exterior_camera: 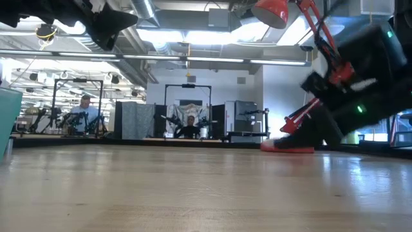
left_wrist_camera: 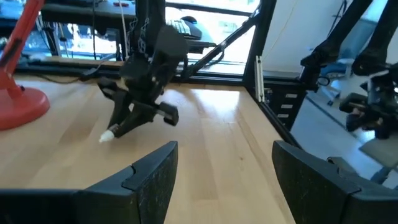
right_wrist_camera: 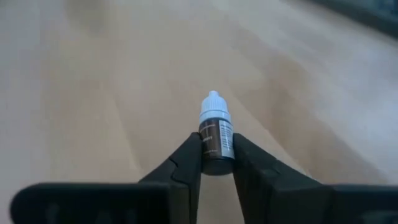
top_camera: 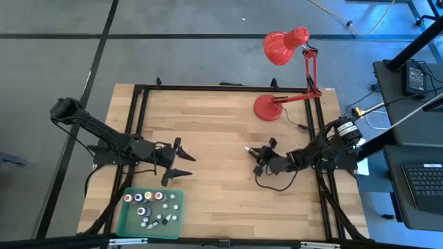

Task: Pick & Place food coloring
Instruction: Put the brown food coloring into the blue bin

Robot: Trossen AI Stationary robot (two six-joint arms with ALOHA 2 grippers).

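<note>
A: Closest in the right wrist view are the two dark fingers (right_wrist_camera: 186, 163) of the right gripper (right_wrist_camera: 216, 158), clamped on a small dark bottle (right_wrist_camera: 216, 142) with a white tip pointing forward over the wooden table (right_wrist_camera: 93, 93).

B: Where does that sit from above?

A: The right gripper (top_camera: 257, 156) is right of the table's middle, the bottle's white tip (top_camera: 248, 150) poking out toward the centre. The red lamp (top_camera: 284, 76) stands behind it, near the far edge.

B: And the left arm?

A: The left gripper (top_camera: 181, 166) hovers left of centre, fingers spread wide apart with nothing between them. It is just beyond the green tray (top_camera: 154, 211) at the near edge.

B: What's in the tray?

A: The other bottles (top_camera: 149, 205): several with coloured caps, plus some tiny whitish ones, all standing or lying inside it.
</note>
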